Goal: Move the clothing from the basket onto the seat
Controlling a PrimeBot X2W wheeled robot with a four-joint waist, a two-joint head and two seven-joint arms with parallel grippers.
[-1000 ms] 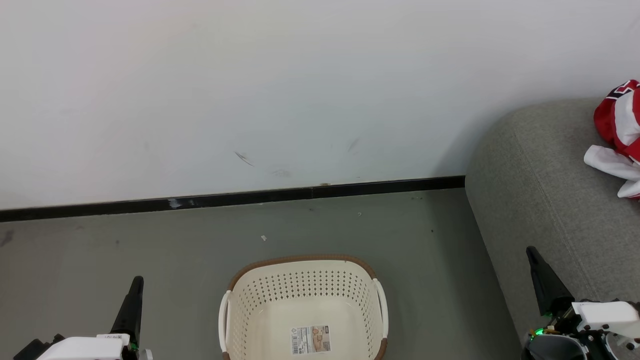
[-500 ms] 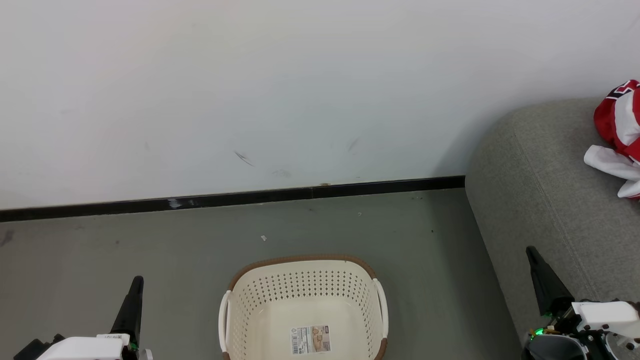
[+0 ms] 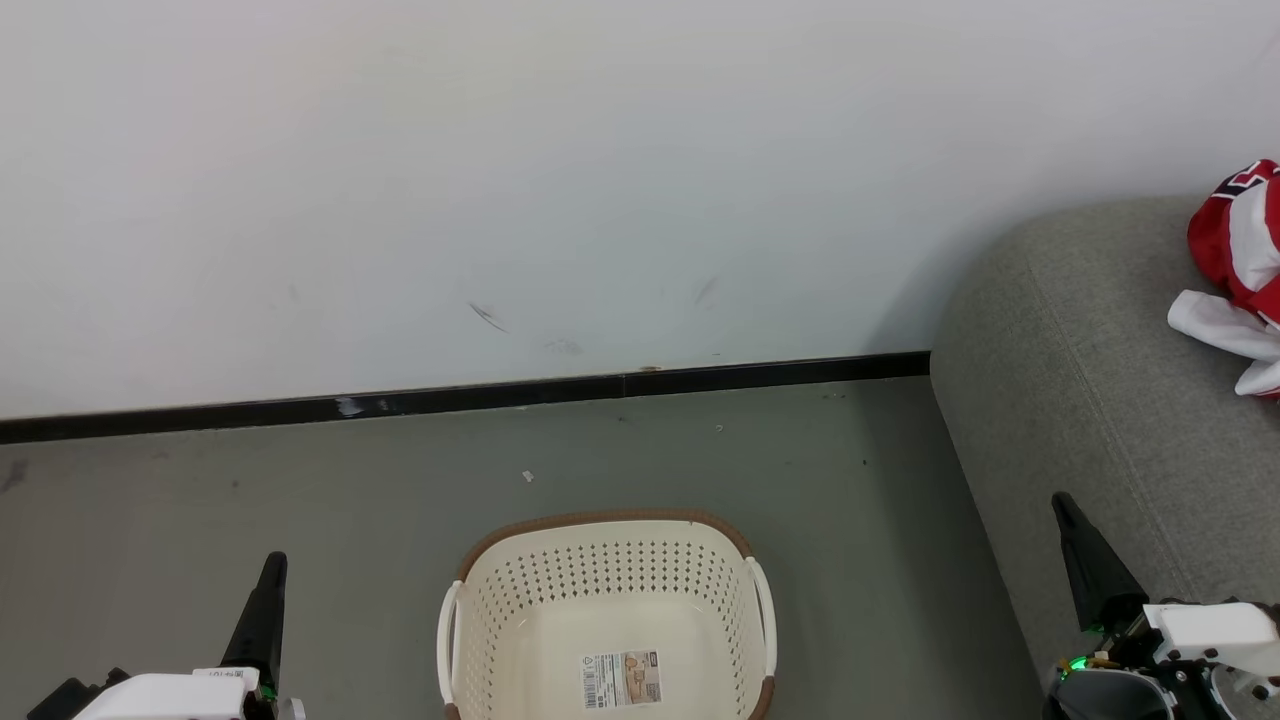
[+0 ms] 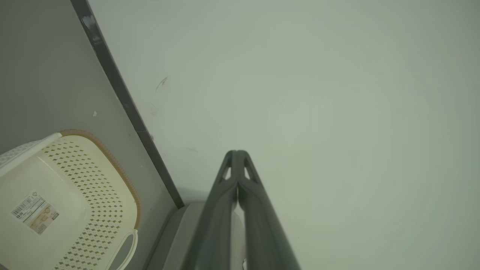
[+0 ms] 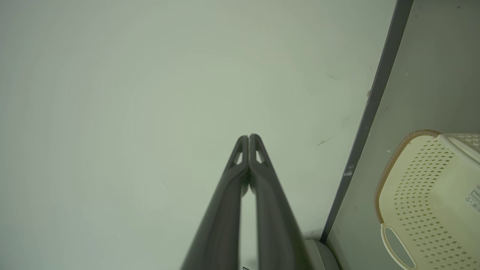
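A: Status? Near end first.
B: Parked low on either side: left pincer (image 3: 271, 570) and right pincer (image 3: 1066, 512). Fingers pressed together on both, nothing held.
A: Basket?
B: On the floor (image 3: 300, 480) between them is the basket (image 3: 608, 572). Bare inside, just the label sticker (image 3: 621, 679) on the bottom.
A: So where's the clothing?
B: Far right, the clothing (image 3: 1236, 250), red and white, lies bunched on the seat (image 3: 1080, 380), well apart from the basket. The frame edge cuts it off, so I can't tell if it's one piece or two.
A: Verdict?
B: Doesn't look done to me. The clothing is still left to move.
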